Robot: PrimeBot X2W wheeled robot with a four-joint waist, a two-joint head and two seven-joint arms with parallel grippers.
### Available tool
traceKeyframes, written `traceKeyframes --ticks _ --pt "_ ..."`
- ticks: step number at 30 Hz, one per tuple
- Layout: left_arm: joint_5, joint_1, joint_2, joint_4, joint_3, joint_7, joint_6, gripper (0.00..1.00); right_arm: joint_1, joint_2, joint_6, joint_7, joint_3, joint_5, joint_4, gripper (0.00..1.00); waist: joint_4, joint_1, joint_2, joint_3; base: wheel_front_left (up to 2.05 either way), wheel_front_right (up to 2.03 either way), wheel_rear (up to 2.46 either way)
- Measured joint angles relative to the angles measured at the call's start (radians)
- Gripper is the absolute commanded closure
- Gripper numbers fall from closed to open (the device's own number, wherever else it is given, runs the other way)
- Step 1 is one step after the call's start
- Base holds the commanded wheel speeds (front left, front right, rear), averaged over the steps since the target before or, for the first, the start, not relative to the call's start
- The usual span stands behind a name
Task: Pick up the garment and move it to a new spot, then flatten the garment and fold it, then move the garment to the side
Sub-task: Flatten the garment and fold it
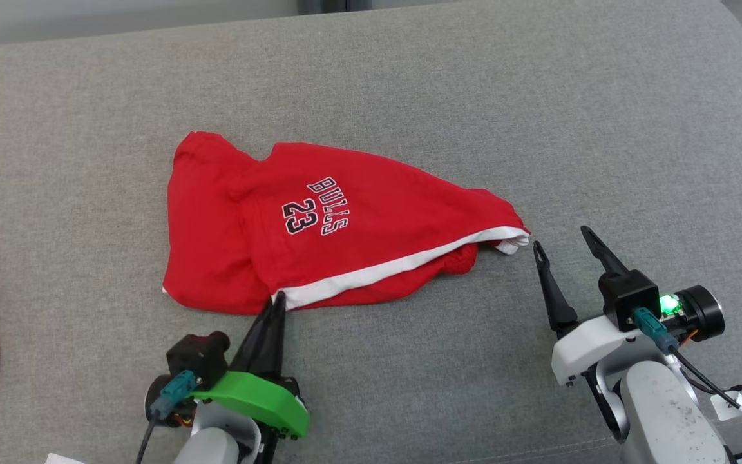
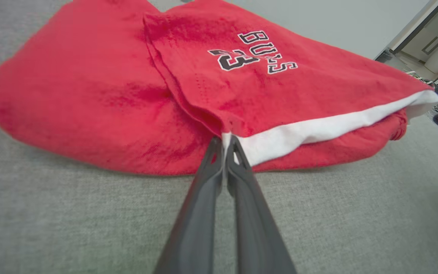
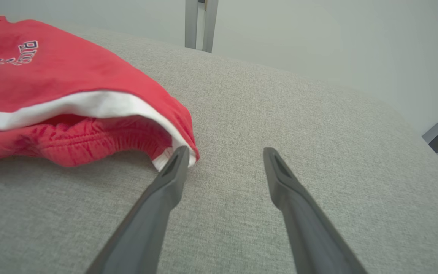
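The red garment (image 1: pixel 319 225) lies rumpled in the middle of the grey cushion (image 1: pixel 538 96). The left gripper (image 1: pixel 275 303) has its jaws pinching the near white hem. The right gripper (image 1: pixel 561 237), jaws spread, sits just beside the hem's right corner. The pick-up seems in hand; next, the left jaws likely need to let go of the hem.

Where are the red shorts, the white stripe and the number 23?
red shorts (image 1: pixel 409 206): head view, on the plain red cloth right of the letters.
white stripe (image 2: pixel 318 131): left wrist view, middle of the stripe.
number 23 (image 1: pixel 300 216): head view, on the digits.
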Motion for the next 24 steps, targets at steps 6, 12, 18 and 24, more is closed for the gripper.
traceKeyframes --ticks 6,12,18,24 --pt "0.028 0.022 0.000 -0.063 0.144 0.000 0.035 1.00 0.039 0.000 0.000 0.000 -0.025 0.003 0.018 0.00 0.016 0.0000 0.0000 -0.041 0.00 0.00 0.00" --pt "0.126 0.075 0.000 -0.015 0.264 0.000 0.045 1.00 0.081 0.008 0.000 0.000 -0.046 0.048 0.016 0.00 0.033 0.0000 0.0000 -0.105 0.00 0.00 0.00" --pt "0.165 0.124 0.001 0.003 0.327 0.000 0.068 1.00 0.118 0.022 0.000 0.000 -0.025 0.131 -0.010 0.00 0.040 0.0000 0.0000 -0.168 0.00 0.00 0.00" --pt "0.188 0.155 0.000 -0.037 0.335 0.000 0.088 0.00 0.139 0.025 0.000 0.000 0.073 0.230 -0.058 0.00 0.044 0.0000 0.0000 -0.214 0.00 0.00 0.00"
